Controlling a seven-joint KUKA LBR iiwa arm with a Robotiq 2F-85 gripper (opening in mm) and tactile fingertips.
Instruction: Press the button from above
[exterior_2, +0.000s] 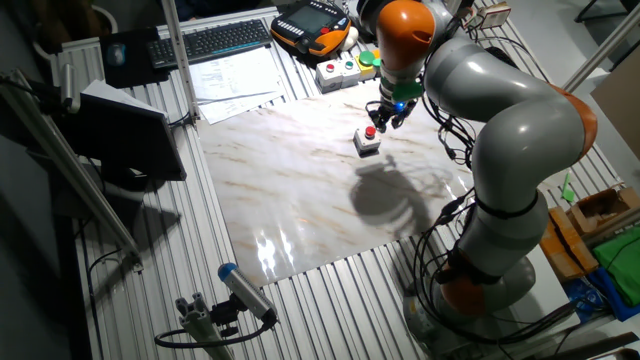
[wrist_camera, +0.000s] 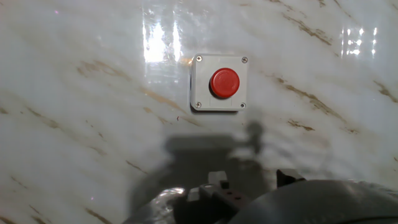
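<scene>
The button (exterior_2: 370, 131) is small, round and red, on top of a small grey square box (exterior_2: 367, 144) that stands on the marbled board (exterior_2: 300, 190) near its far right side. My gripper (exterior_2: 388, 117) hangs just above and slightly right of the button, pointing down, apart from it. In the hand view the button (wrist_camera: 224, 83) and its box (wrist_camera: 200, 93) lie upper middle, seen from above, and only dark parts of the hand (wrist_camera: 249, 196) show at the bottom edge. No view shows the fingertips clearly.
Behind the board are a row of small white and yellow boxes with red and green buttons, an orange-black pendant (exterior_2: 315, 25), a keyboard (exterior_2: 210, 40) and papers (exterior_2: 235, 75). A dark monitor (exterior_2: 130, 140) stands left. A grey tool (exterior_2: 245, 290) lies at the front.
</scene>
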